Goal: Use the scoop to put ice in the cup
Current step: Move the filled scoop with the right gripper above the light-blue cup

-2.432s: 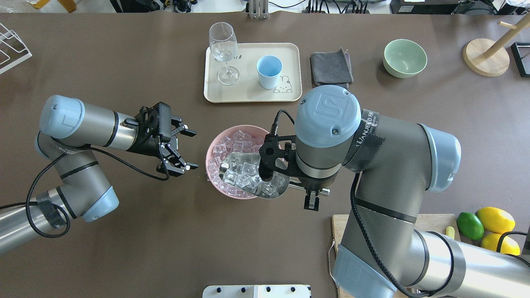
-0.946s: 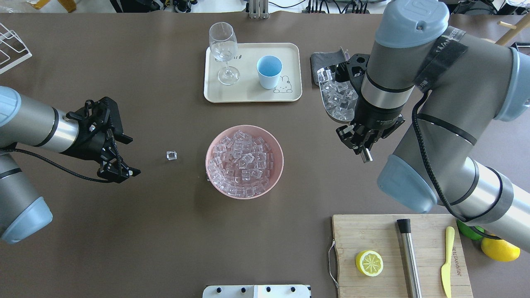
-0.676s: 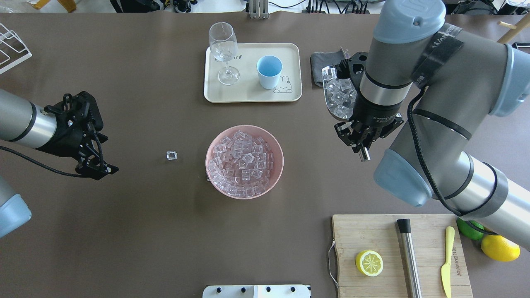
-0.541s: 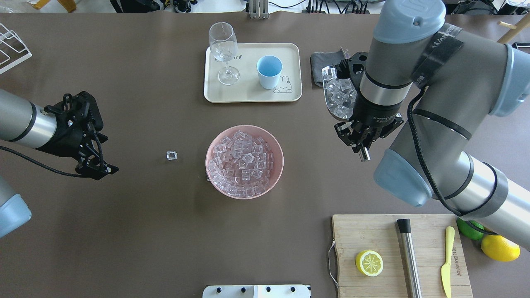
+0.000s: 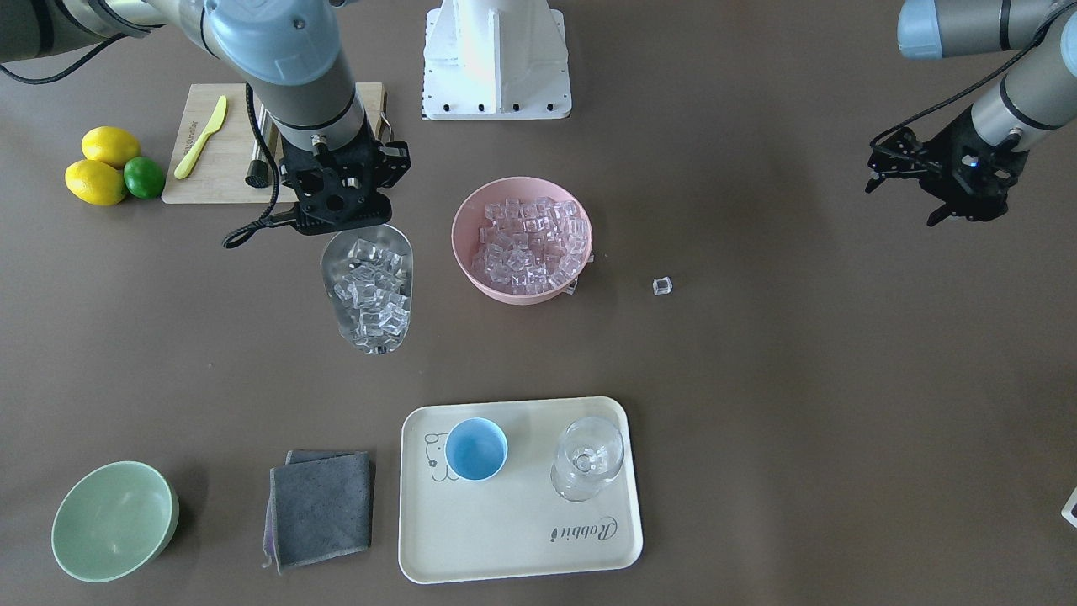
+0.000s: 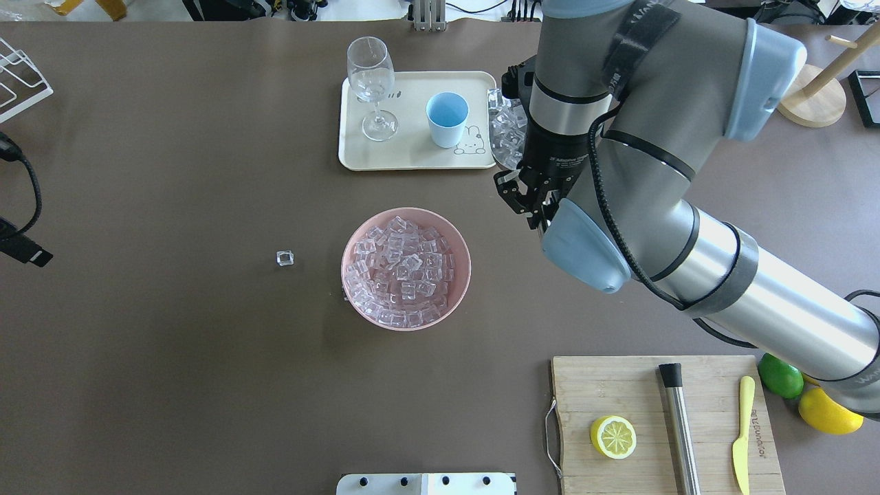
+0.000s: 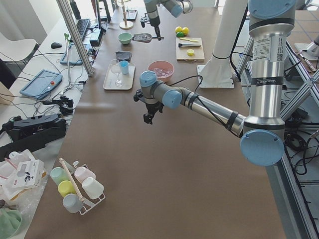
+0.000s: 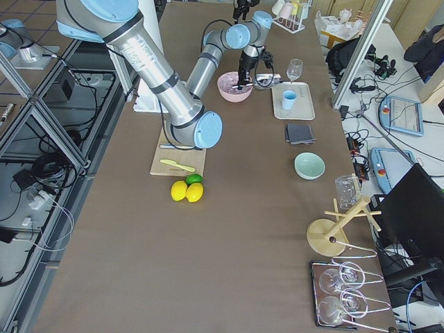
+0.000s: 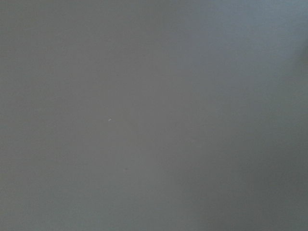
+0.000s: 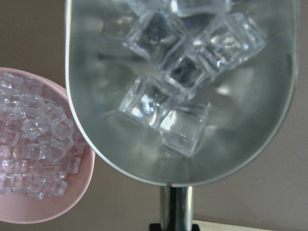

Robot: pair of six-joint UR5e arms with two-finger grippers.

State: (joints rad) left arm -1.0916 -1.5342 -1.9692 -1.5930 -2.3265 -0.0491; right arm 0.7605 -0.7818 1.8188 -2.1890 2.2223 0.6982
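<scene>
Brown desk (image 6: 206,172): right claw (image 6: 529,203), pinching scoop (image 6: 507,130) by handle, has carried load leftward to tray (image 6: 412,159) edge, just beside cup (image 6: 447,118). Ice (image 10: 163,110) aboard, cup empty; pour likely next. Left claw (image 5: 913,189) spread, withdrawn far aside

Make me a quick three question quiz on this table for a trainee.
1. True or false: the small round light-blue cup is empty.
2. What stands beside it on the cream rectangular tray?
3. The right gripper grips the shiny steel scoop, which carries: A lemon slices, B clear ice cubes, C nothing.
Key: 1 true; 2 the clear stemmed glass; 3 B.
</scene>
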